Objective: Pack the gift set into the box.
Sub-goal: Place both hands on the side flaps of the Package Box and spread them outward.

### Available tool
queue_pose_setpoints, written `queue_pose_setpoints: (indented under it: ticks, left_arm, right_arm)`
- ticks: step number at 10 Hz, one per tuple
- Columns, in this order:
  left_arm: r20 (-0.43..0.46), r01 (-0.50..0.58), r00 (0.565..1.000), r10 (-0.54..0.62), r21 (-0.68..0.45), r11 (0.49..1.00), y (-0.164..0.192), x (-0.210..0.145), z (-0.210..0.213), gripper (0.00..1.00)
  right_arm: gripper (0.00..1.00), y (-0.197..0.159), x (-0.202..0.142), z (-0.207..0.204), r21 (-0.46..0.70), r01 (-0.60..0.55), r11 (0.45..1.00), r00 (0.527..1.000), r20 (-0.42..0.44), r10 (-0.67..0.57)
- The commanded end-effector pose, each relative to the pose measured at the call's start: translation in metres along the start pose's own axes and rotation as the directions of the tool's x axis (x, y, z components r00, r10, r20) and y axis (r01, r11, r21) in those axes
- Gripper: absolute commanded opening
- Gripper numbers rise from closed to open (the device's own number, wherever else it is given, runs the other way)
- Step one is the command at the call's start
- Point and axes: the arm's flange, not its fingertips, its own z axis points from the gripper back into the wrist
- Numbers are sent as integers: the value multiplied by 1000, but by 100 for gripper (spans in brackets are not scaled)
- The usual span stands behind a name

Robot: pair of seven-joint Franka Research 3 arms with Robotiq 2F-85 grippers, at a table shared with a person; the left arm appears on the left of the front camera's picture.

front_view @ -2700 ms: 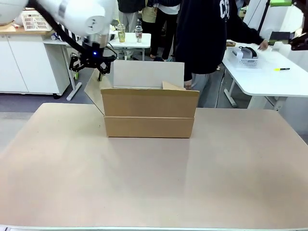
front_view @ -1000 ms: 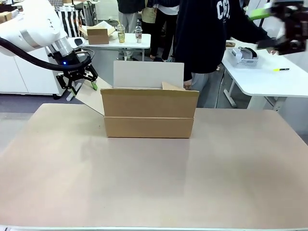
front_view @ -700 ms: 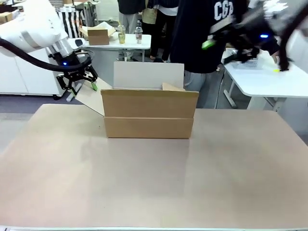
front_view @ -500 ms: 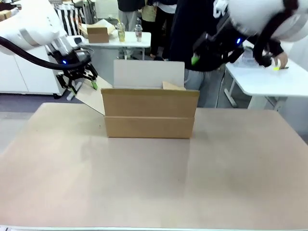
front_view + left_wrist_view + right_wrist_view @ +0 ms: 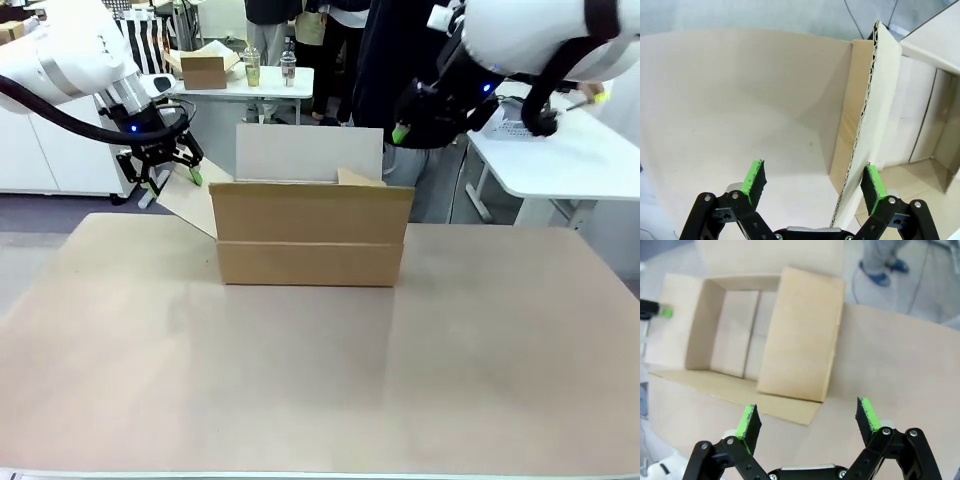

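Behind, a white table (image 5: 560, 165) and white cabinets (image 5: 50, 140) on grey floor (image 5: 60, 215).

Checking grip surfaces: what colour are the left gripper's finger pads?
Bright green pads, clearest in the left wrist view.

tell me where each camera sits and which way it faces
Front view: fixed on the robot's side, facing across the table at the box and a person behind; left gripper at the box's left flap, right gripper high by its right end.
Left wrist view: on the left arm, looking along its open fingers at that flap's edge between them.
Right wrist view: on the right arm, looking down into the open box past its open fingers.
Front and right wrist views share the box and the left gripper.
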Motion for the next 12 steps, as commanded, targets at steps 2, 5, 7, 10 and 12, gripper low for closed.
queue_pose_setpoints:
  ticks: [2,5,7,10,12]
  left_arm:
    - [7,-10,1000,10,17,1000,1,0,1,100]
    - [7,-10,1000,10,17,1000,1,0,1,100]
    - [7,-10,1000,10,17,1000,1,0,1,100]
    - [7,-10,1000,10,17,1000,1,0,1,100]
    - [7,-10,1000,10,17,1000,1,0,1,100]
  right_arm:
    - [100,31,86,-77,-116,-60,991,978,-205,36]
    - [100,64,96,-143,-346,-90,934,957,-290,-15]
    - [100,79,85,-161,-477,-105,873,953,-299,-48]
    - [100,83,80,-162,-514,-48,857,945,-302,-128]
    - [100,87,73,-169,-501,-37,865,935,-323,-147]
